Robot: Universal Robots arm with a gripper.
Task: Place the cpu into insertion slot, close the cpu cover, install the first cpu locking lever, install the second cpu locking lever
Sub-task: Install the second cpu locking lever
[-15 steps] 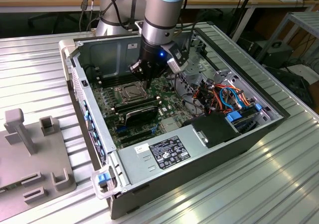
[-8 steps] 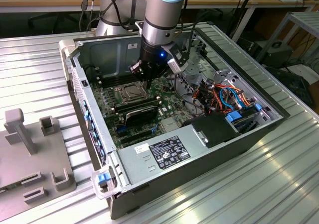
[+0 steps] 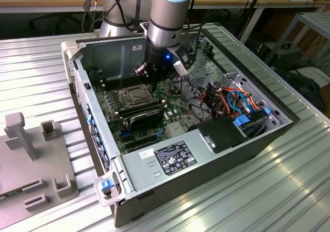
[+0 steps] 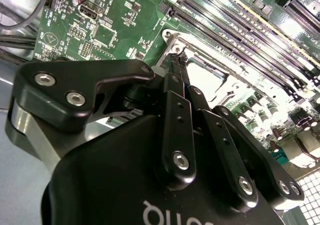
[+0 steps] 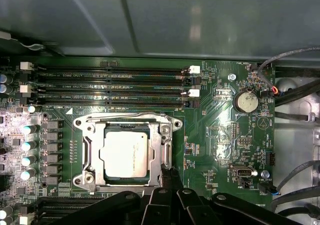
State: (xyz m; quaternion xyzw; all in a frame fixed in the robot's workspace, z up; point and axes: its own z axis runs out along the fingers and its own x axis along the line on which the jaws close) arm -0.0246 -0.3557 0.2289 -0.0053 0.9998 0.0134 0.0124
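The cpu [image 5: 125,154], a dull silver square, lies flat in the insertion slot [image 5: 82,177] on the green motherboard. The cpu cover [image 5: 127,129], a thin silver frame, lies down around it, and the chip shows through its window. My gripper [image 5: 168,174] is shut, with its black fingertips [image 4: 177,61] pressed together at one corner of the slot, beside the cover's edge. I see nothing held between the fingers. In the exterior view my gripper [image 3: 149,85] hangs inside the open computer case, just off the insertion slot [image 3: 131,95] on the exterior view's right.
Long black memory slots [image 5: 110,85] run beside the socket, with a coin battery [image 5: 246,101] further off. A black card [image 3: 147,113], a grey power supply [image 3: 175,157] and coloured cables [image 3: 232,100] crowd the case. A grey fixture [image 3: 31,154] stands at the exterior view's left.
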